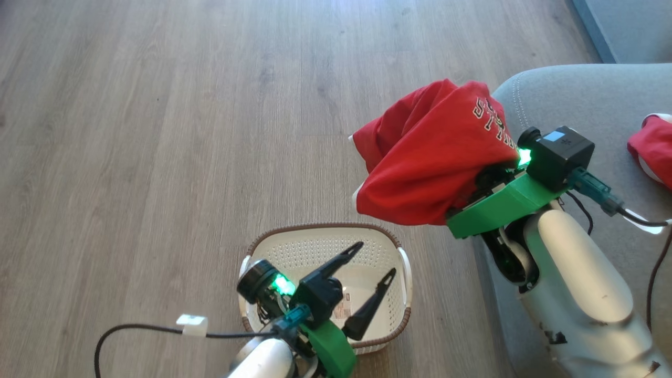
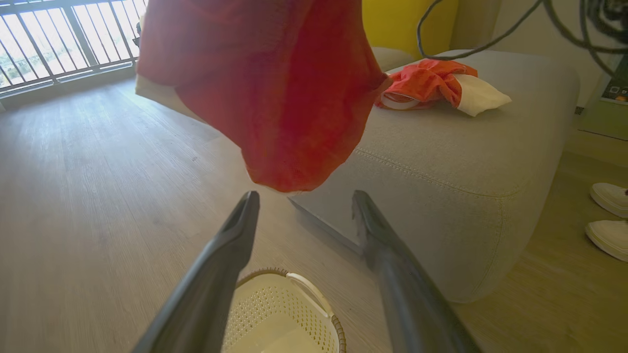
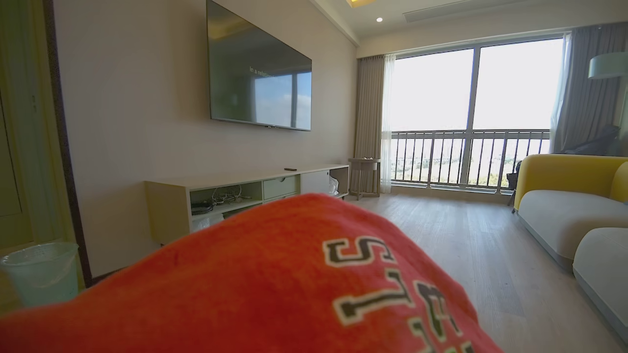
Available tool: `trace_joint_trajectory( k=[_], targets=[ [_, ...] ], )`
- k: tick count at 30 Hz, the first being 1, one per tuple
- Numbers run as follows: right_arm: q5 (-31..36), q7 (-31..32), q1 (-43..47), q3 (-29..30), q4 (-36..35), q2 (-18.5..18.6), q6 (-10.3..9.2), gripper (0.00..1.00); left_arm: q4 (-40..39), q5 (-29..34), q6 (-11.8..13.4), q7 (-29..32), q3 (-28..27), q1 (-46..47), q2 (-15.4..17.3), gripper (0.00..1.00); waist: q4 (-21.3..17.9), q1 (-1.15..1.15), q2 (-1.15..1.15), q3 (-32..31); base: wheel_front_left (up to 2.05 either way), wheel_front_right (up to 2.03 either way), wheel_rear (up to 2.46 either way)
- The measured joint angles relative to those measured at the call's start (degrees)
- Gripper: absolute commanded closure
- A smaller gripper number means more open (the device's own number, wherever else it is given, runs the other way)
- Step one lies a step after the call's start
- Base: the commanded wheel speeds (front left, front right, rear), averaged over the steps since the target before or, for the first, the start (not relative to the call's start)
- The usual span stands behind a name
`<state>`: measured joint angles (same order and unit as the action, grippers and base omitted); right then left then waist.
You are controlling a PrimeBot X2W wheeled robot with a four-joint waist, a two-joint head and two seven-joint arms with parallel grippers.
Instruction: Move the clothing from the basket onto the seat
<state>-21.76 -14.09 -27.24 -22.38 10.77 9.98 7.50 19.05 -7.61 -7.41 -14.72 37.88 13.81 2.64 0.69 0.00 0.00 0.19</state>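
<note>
A red garment with white-edged black lettering [image 1: 430,157] hangs in the air, draped over my right gripper and hiding its fingers; the green wrist mount [image 1: 504,205] shows beneath it, at the edge of the grey seat [image 1: 577,100]. The right wrist view has the same garment [image 3: 274,274] across its lower half. My left gripper [image 1: 376,258] stands open and holds nothing above the cream basket [image 1: 294,252], whose inside looks bare. In the left wrist view the garment [image 2: 274,83] hangs just beyond my open left gripper [image 2: 305,196]. Another red-and-white garment [image 2: 431,81] lies on the seat [image 2: 441,162].
Wood floor stretches left and ahead of the basket. Two white shoes [image 2: 608,211] sit on the floor past the seat. A low TV cabinet [image 3: 245,191], a pale bin [image 3: 39,274] and a yellow sofa [image 3: 569,176] line the room. Cables trail from both wrists.
</note>
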Motion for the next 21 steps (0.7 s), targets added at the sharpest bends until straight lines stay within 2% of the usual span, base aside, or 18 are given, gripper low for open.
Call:
trace_joint_trajectory(
  k=[21],
  targets=[
    [0.1,0.51,0.01,1.29,-0.91,0.81,0.0,1.0,-2.18,-0.47,0.0,0.01,0.67,-1.4,1.24,0.0,-0.36,0.0,0.0,0.6,0.0,0.0,0.0]
  ],
)
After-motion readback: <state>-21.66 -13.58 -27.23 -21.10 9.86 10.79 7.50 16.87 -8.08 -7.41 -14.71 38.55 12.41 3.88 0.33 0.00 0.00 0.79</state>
